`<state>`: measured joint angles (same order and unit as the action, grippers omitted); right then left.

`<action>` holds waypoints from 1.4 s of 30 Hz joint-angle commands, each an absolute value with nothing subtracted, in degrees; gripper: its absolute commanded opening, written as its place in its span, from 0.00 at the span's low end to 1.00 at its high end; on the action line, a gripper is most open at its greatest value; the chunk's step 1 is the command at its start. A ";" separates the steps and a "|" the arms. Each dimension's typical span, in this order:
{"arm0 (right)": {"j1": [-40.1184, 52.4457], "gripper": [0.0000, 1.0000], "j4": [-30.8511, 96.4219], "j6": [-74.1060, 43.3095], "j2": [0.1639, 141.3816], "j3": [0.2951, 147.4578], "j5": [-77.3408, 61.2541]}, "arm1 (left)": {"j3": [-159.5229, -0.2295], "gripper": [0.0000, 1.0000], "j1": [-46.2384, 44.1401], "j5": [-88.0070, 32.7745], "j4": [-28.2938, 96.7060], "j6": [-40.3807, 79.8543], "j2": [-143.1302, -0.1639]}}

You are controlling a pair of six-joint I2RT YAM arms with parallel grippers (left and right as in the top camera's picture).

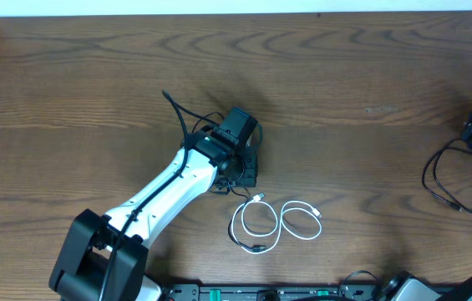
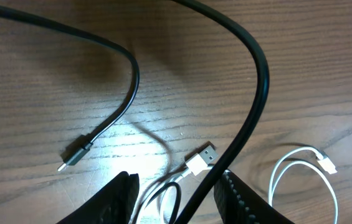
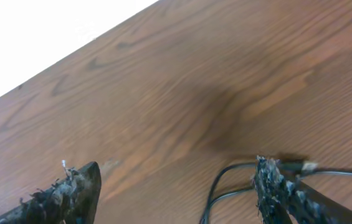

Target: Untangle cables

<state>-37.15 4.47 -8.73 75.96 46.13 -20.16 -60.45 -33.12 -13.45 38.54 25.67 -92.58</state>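
Limp, light white cable (image 1: 279, 222) is lying below half-spread left gripper (image 2: 176, 176), pinch beside plug (image 2: 204, 157) judged best, right gripper (image 3: 177, 167) being held spread.

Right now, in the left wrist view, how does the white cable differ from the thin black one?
The white cable curls in loops; the black cable makes one open bend. The white cable's nearer plug is broad and silver-tipped; the black cable's is slim and dark. Both are thin, but the black one is partly raised off the table.
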 commanded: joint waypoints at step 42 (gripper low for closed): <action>29.26 0.81 51.37 -16.56 76.20 44.36 -31.88 | -60.23 0.45 -22.39 -5.82 38.98 29.67 -92.84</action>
